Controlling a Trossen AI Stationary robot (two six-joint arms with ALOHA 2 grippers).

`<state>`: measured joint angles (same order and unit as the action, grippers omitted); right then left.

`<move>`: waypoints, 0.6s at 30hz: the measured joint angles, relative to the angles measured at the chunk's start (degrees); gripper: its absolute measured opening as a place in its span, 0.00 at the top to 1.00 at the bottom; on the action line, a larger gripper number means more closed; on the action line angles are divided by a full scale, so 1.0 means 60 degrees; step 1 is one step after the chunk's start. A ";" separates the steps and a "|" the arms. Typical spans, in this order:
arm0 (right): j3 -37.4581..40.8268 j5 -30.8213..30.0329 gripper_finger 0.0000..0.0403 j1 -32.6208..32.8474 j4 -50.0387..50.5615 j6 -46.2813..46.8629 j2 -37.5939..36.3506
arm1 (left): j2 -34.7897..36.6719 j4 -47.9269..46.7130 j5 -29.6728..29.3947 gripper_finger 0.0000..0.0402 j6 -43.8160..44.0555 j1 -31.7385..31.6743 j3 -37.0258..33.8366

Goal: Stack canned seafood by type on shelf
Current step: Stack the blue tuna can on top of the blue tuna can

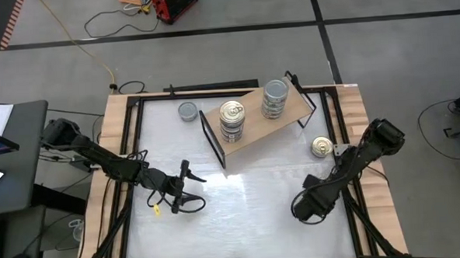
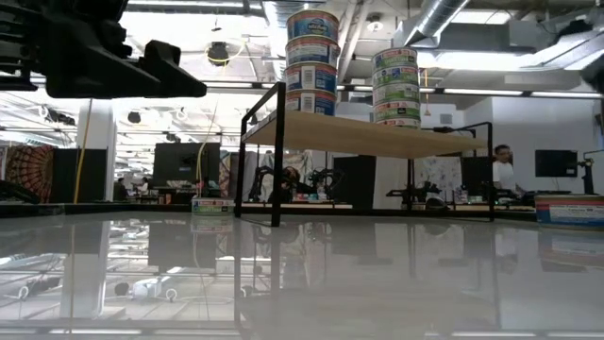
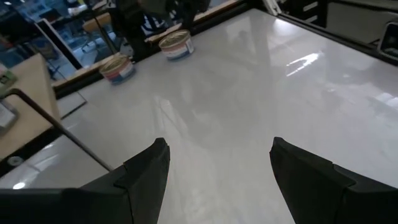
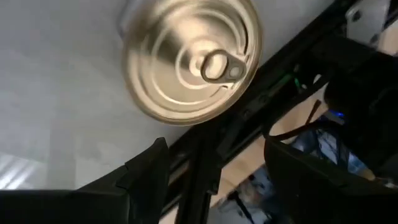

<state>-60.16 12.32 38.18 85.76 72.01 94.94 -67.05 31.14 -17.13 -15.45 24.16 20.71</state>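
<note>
Canned seafood: gold-lid stack (image 1: pixel 231 121) and grey-top stack (image 1: pixel 274 99) on shelf (image 1: pixel 255 132) (angled); grey tin (image 1: pixel 187 111), two gold tins (image 1: pixel 321 147) loose on table (image 1: pixel 249 214). Left gripper (image 1: pixel 192 189), right gripper (image 1: pixel 303 211) both agape, empty.

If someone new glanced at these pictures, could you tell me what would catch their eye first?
Most striking are two tall stacks of round metal tins on the tilted light tan wooden shelf at the table's far side: a gold-lidded stack and a grey-topped stack. Three tins lie loose on the white tabletop: a grey-topped one beside the shelf and two gold-topped ones near the right arm. The left tool is open and empty.
</note>
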 joint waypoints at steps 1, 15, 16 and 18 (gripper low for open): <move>0.0139 0.0079 0.28 -0.0050 -0.0090 -0.0059 0.0004 | 0.0000 0.0033 -0.0063 0.34 -0.0067 0.0000 0.0000; 0.0415 -0.0916 0.28 -0.0916 -0.3258 -0.1548 0.0000 | 0.0000 0.0479 -0.0903 0.34 -0.0627 0.0000 0.0000; 0.0420 -0.0984 0.28 -0.0991 -0.3519 -0.1732 -0.0008 | 0.0000 0.0474 -0.0903 0.34 -0.0625 0.0000 0.0000; 0.0409 -0.1182 0.28 -0.1160 -0.3968 -0.2050 -0.0037 | 0.0000 0.0476 -0.0903 0.34 -0.0625 0.0000 0.0000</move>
<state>-57.70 5.22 31.23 61.95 59.70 94.72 -67.05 34.00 -22.55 -19.20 24.16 20.71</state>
